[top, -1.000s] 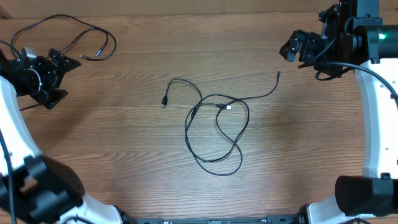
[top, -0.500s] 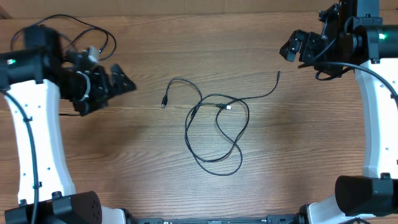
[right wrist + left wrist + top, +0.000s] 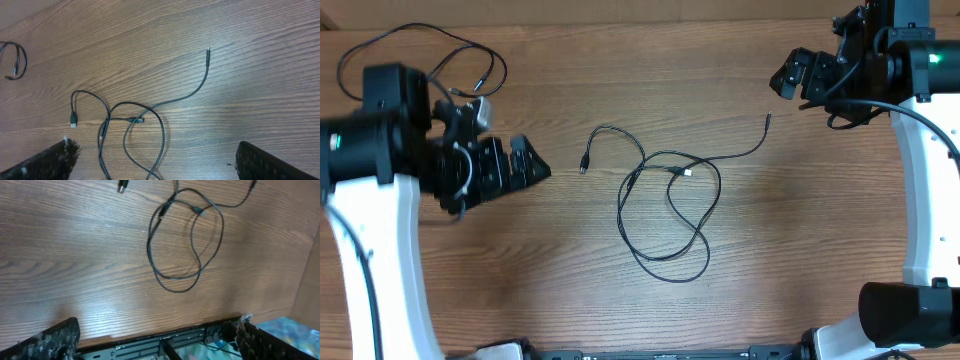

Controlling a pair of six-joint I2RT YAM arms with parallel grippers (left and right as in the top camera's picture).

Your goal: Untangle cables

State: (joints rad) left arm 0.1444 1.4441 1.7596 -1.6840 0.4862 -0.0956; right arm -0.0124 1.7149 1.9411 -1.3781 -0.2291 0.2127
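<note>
Two thin black cables [image 3: 621, 205] lie tangled in loops at mid-table, with a USB plug [image 3: 583, 165] at the left and a metal-tipped end [image 3: 767, 119] at the right. A third cable [image 3: 498, 58] lies apart at the back left. My left gripper [image 3: 525, 168] is open and empty, hovering left of the tangle; its view shows the loops [image 3: 148, 247] ahead. My right gripper [image 3: 785, 78] is open and empty at the back right, above the table; its view shows the tipped end [image 3: 208, 54] and USB plug [image 3: 73, 120].
The wooden table's front edge [image 3: 150, 330] with a metal rail below shows in the left wrist view. Thick black arm wiring [image 3: 845, 110] hangs by the right arm. The third cable's end [image 3: 17, 62] shows at the far left of the right wrist view.
My left arm has swung from the far left edge to the right, toward the tangled cables. The right arm and all the cables have not moved.
</note>
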